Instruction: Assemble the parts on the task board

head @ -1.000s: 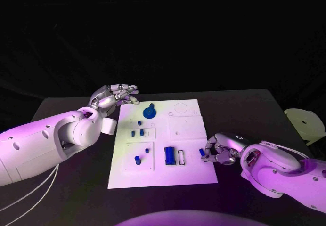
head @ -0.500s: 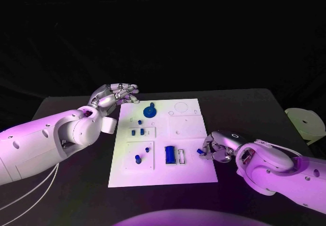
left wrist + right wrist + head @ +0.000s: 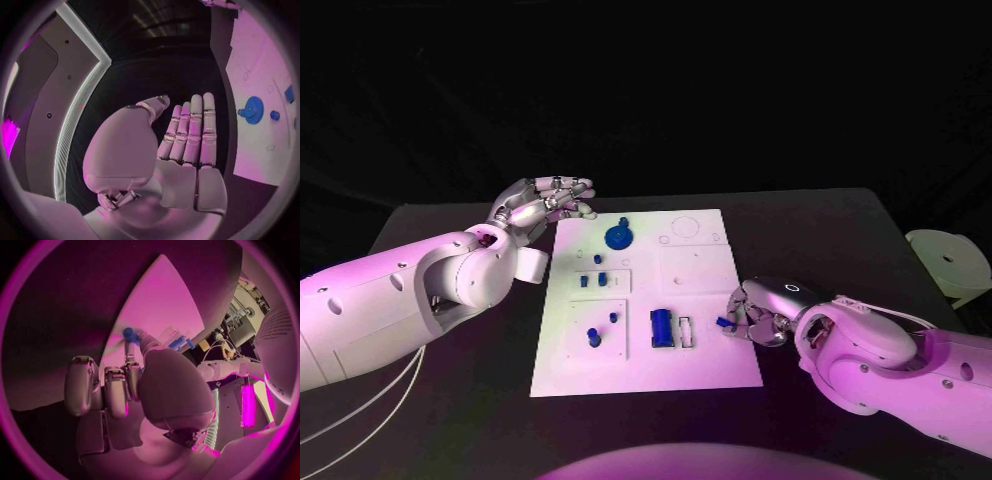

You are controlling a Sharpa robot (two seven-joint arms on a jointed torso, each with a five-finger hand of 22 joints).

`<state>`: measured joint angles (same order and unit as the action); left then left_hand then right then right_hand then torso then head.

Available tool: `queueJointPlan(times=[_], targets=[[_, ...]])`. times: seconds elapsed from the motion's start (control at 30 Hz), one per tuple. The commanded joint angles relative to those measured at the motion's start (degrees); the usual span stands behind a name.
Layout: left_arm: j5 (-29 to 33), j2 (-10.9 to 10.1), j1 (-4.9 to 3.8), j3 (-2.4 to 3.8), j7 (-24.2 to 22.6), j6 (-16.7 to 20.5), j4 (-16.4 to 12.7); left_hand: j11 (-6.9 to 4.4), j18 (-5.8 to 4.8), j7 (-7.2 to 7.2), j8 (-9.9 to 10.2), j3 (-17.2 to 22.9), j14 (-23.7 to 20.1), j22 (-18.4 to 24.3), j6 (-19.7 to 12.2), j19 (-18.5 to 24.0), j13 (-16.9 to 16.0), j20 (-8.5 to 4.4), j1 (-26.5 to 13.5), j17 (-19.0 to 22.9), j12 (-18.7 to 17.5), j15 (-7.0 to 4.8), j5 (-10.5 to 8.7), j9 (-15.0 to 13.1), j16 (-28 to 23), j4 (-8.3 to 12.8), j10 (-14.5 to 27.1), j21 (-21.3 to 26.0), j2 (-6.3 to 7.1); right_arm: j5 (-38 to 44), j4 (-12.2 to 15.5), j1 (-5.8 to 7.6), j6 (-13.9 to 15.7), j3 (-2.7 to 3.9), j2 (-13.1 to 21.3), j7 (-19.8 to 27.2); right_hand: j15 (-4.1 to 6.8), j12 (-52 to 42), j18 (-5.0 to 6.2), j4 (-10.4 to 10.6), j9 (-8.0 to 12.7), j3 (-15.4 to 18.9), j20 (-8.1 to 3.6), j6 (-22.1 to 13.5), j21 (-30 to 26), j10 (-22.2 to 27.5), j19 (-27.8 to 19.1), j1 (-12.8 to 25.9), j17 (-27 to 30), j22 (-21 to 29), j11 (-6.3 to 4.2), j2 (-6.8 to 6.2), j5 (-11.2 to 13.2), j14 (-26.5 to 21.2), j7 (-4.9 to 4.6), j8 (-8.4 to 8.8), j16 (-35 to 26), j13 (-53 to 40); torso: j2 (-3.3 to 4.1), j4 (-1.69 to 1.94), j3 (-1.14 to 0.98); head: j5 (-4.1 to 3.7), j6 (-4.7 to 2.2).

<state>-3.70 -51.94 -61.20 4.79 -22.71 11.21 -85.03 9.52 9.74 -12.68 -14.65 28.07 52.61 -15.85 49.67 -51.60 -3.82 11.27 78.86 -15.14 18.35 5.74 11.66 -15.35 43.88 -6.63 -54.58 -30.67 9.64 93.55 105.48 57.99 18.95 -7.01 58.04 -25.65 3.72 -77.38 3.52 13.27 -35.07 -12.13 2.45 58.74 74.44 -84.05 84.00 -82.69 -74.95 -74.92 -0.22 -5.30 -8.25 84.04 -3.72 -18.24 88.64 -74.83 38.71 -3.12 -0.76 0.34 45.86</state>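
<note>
I've got the right hand (image 3: 759,318) at the right edge of the task board (image 3: 704,370), fingers curled in, pinching a small blue part (image 3: 726,322) at the tips. Right wrist cam agrees: blue piece (image 3: 130,333) sits at the fingertips (image 3: 133,371) over the white board (image 3: 162,305).

Left hand (image 3: 542,203) hangs off the board's far-left corner, over the black table (image 3: 805,230). Head cam makes the fingers look bent; left wrist cam shows them straight and side by side (image 3: 194,130), thumb alongside, nothing in the palm, so I read it as empty, not gripping.

On the board: blue gear w/ knob (image 3: 617,238) near the far end, also seen in left wrist cam (image 3: 252,109). 2 short blue pegs (image 3: 593,281) mid-left. 2 more blue bits (image 3: 600,330) in the near-left panel. Blue rectangular block (image 3: 661,329) upright-ish near centre, w/ a pale slot frame (image 3: 685,331) just beside it, between block and right hand.
</note>
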Motion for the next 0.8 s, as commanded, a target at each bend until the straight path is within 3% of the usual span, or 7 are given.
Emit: queueJointPlan(times=[0.03,0.13,0.27,0.53,0.8], targets=[[-0.4,0.1,-0.02,0.03,-0.1,-1.1,-0.1,-0.18,0.60,-0.14,-0.4,0.0,-0.3,0.0,-0.6,-0.2,0.0,0.07,0.5,0.1,0.4,0.07,0.15,0.1,0.2,0.4,0.4,0.1,-0.32,1.5,-0.2,-0.79,-4.7,-0.72,0.0,-3.0,0.45,0.4,-0.75,-1.8,1.3,-5.0,-0.39,0.5,0.3,0.0,1.6,0.2,-11.1,-11.4,-0.51,-0.55,-2.4,5.1,0.07,-0.33,-0.1,-5.6,-0.04,0.01,-0.03,0.05,-0.11],[-0.4,0.2,-0.02,0.03,-0.1,-1.1,0.0,-0.18,0.60,-0.14,-0.4,0.0,-0.3,0.0,-0.6,-0.2,0.0,0.07,0.5,0.1,0.4,0.07,0.15,0.1,0.2,0.4,0.4,0.1,-0.32,0.9,0.6,-0.74,-2.8,-0.71,0.0,-2.9,0.51,0.4,-0.78,-2.5,0.5,-9.1,-0.43,0.4,0.4,-0.1,1.7,2.1,-11.2,-11.4,-0.51,-2.04,-5.5,5.1,0.11,-0.60,-0.1,-5.7,-0.03,-0.01,-0.05,0.07,-0.15],[-0.4,0.4,-0.02,0.03,-0.1,-1.1,0.0,-0.17,0.59,-0.15,-0.4,0.1,-0.3,0.0,-0.6,-0.2,0.0,0.06,0.6,0.1,0.4,0.07,0.16,0.1,0.2,0.5,0.4,0.1,-0.34,-0.4,1.5,-0.48,-0.1,-0.70,-0.1,-2.7,0.51,0.2,-0.86,-2.3,-0.5,-12.4,-0.39,0.2,0.8,-0.3,1.8,5.4,-11.4,-11.5,-0.54,-2.62,-8.3,5.2,0.16,-1.09,-0.1,-5.8,0.01,-0.02,-0.03,0.10,-0.18],[-0.4,0.5,-0.02,0.03,0.0,-1.1,0.0,-0.17,0.59,-0.15,-0.4,0.1,-0.3,0.0,-0.6,-0.2,0.0,0.06,0.6,0.1,0.4,0.07,0.16,0.1,0.2,0.5,0.4,0.1,-0.34,-3.3,3.0,0.09,4.1,-0.68,-0.8,-1.9,0.61,0.2,-0.91,-3.3,-1.7,-15.5,-0.51,-0.2,1.1,-0.4,1.9,7.4,-11.6,-11.6,-0.61,-3.38,-10.7,5.2,0.21,-1.79,0.0,-5.9,0.11,0.07,-0.05,0.08,-0.07],[-0.4,0.5,-0.02,0.03,0.0,-1.1,0.0,-0.17,0.59,-0.15,-0.4,0.1,-0.3,0.0,-0.6,-0.2,0.0,0.06,0.6,0.1,0.4,0.07,0.16,0.1,0.2,0.5,0.4,0.1,-0.34,-7.0,3.1,0.29,6.0,-0.67,-2.4,-1.4,0.60,0.3,-0.91,-3.5,-1.9,-15.8,-0.51,-0.3,1.1,-0.4,1.9,7.7,-11.5,-11.6,-0.61,-3.48,-10.9,5.2,0.20,-1.89,0.0,-5.8,0.08,0.02,0.01,0.10,0.03]])
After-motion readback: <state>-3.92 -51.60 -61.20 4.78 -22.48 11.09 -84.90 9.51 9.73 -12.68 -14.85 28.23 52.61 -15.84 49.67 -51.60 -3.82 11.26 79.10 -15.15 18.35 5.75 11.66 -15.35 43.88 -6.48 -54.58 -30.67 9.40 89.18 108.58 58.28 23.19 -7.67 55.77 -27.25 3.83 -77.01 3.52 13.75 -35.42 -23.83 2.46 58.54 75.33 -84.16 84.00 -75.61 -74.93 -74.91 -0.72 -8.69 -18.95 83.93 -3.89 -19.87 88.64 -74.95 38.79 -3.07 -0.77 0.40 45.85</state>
